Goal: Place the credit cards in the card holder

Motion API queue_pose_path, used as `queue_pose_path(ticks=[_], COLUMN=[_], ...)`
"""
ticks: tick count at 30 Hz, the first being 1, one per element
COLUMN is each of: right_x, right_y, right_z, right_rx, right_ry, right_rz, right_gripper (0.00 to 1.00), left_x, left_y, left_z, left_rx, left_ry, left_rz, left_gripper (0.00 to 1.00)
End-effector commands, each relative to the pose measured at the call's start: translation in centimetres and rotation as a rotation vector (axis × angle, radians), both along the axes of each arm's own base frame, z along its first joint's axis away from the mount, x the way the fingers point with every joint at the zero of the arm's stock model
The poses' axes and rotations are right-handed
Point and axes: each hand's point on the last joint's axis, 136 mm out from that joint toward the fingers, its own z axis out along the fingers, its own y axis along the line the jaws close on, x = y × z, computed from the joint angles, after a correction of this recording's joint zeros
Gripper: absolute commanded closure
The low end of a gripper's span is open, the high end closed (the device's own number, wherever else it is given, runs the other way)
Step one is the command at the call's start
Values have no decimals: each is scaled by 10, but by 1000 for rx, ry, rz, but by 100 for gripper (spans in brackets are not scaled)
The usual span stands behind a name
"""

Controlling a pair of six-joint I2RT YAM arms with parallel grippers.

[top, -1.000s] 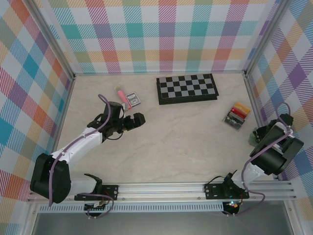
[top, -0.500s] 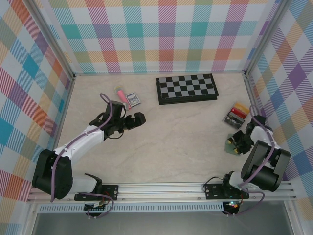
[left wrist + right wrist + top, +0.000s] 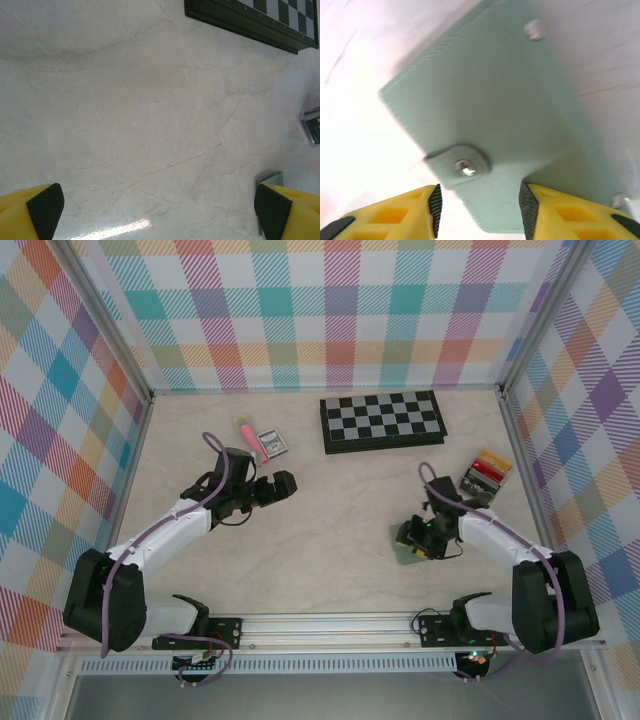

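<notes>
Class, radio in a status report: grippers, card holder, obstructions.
Left gripper open, empty. Right gripper at card holder, grip unclear. Credit cards upright in rack beyond; nothing between.

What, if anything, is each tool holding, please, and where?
The left tool holds nothing. The right tool straddles a corner of the card holder by its tab; whether gripped cannot be told.

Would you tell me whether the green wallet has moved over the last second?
Yes. The green wallet has moved left, away from the card rack.
</notes>
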Motion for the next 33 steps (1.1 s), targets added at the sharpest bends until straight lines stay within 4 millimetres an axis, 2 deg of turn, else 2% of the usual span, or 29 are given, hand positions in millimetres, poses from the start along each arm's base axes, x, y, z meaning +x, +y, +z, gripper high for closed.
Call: queue_pose_path(ticks=[1, 4, 6, 10, 14, 17, 20, 24, 27, 29, 31, 33], right_x=[13, 29, 41, 58, 62, 64, 70, 65, 47, 31, 24, 31], right_y=[24, -7, -12, 12, 17, 24, 51, 104, 147, 169, 178, 165], right_z=[30, 37, 35, 21, 2, -9, -15, -8, 10, 32, 55, 63], right_rx=[54, -156, -206, -127, -134, -156, -109, -42, 73, 130, 147, 80], right_ry=[-98, -109, -106, -36, 47, 65, 50, -8, -71, -138, -223, -265], right_rz=[138, 96, 79, 94, 52, 89, 208, 481, 699, 842, 895, 812], right_gripper=[51, 47, 48, 54, 54, 53, 53, 53, 54, 53, 53, 53], left_x=[-4, -4, -5, -8, -11, -18, -19, -20, -22, -23, -24, -24], left_y=[0, -2, -3, -1, 4, 10, 14, 21, 33, 38, 37, 30], left_z=[4, 8, 9, 10, 14, 11, 12, 14, 16, 17, 19, 19], left_rx=[-4, -16, -20, -20, -4, 23, 41, 62, 98, 107, 93, 62], left_ry=[-16, -15, -18, -15, -31, -15, -18, -27, -41, -55, -64, -65], left_rz=[-2, -10, -12, -7, 1, 4, 11, 45, 91, 110, 106, 80], left_gripper=[0, 0, 0, 0, 0, 0, 0, 0, 0, 0, 0, 0])
